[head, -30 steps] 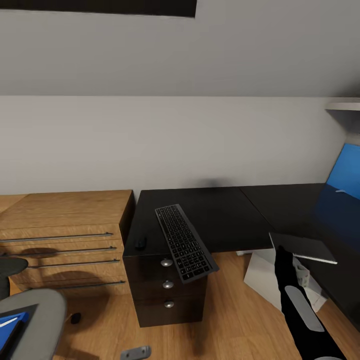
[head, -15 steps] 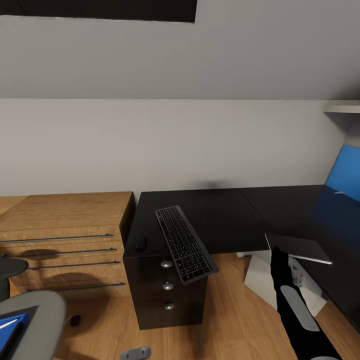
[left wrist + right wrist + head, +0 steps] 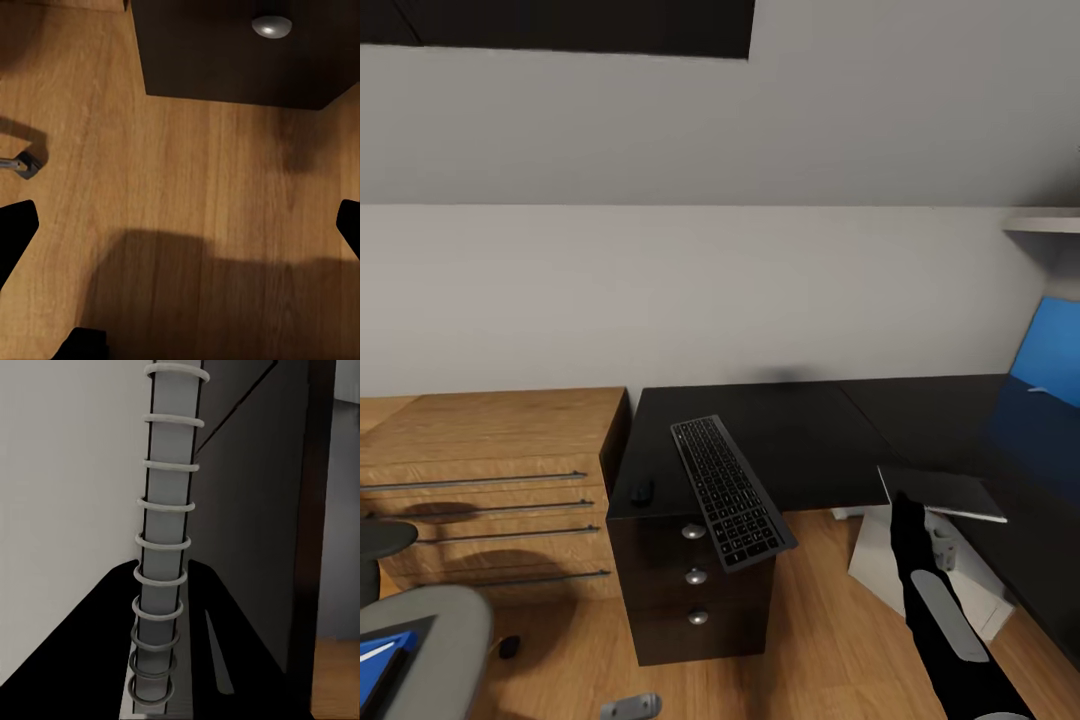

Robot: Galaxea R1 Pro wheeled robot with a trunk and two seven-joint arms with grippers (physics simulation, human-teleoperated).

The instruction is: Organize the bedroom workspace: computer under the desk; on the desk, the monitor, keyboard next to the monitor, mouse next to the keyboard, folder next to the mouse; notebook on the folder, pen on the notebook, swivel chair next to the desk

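Note:
My right gripper [image 3: 907,508] is shut on the dark spiral-bound notebook [image 3: 942,492], held level over the inner edge of the black desk [image 3: 810,430]. The right wrist view shows the notebook's ringed spine [image 3: 166,510] clamped between the fingers [image 3: 97,652]. The keyboard [image 3: 727,488] lies aslant on the desk, its near end overhanging the drawers. Left of it sits the mouse [image 3: 641,490]. The swivel chair [image 3: 435,625] is at the lower left with the blue folder [image 3: 378,662] and the white pen [image 3: 372,650] on its seat. The computer [image 3: 885,555] stands under the desk. My left gripper [image 3: 180,225] hangs open over the floor.
A wooden drawer chest [image 3: 490,470] stands against the desk's left side. The desk's blue back panel [image 3: 1052,350] and a wall shelf [image 3: 1045,220] are at the right. A chair caster [image 3: 22,161] and the knob on the desk's drawer front are near my left gripper.
My right arm has carried the notebook a little to the left along the desk's inner edge. The head camera has tilted up slightly, so the chair sits lower in the picture.

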